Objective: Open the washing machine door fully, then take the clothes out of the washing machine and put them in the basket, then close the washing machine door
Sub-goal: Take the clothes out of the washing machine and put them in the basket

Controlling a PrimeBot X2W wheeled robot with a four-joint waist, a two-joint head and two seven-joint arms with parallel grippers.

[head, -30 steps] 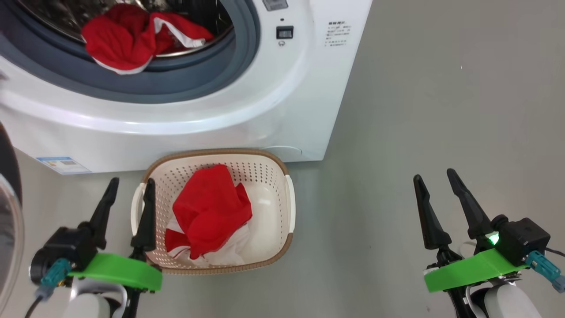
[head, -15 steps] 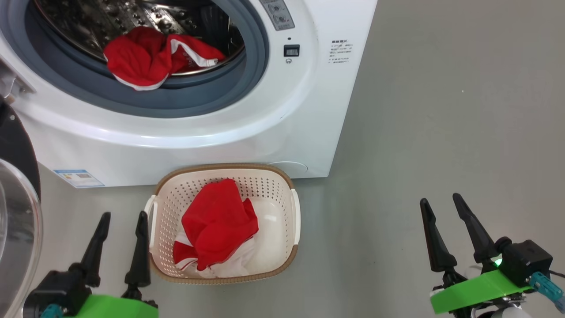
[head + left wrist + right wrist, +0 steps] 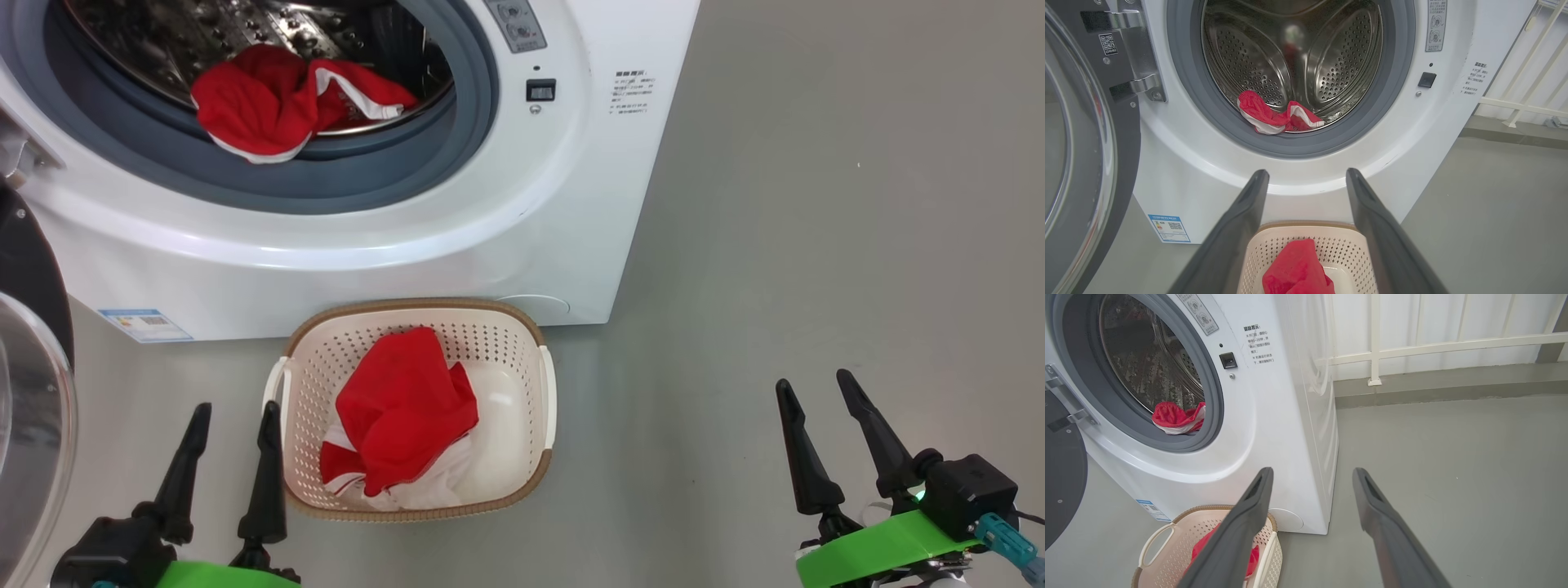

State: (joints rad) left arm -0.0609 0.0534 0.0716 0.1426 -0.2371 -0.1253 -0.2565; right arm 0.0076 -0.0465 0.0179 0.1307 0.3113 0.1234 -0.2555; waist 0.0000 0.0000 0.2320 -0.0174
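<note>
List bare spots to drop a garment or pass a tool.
Free: right half of the cream perforated plastic basket, beside the red fabric garment in it; grey floor right of the white front-load washing machine, up to the open right tool; steel drum above the second red garment at its lip. Crowded: basket's left, open left tool beside the black-rimmed round door.

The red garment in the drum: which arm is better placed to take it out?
Probably left. The open left gripper faces the red garment ahead in its wrist view; the right gripper stands aside, beyond the washing machine corner.
</note>
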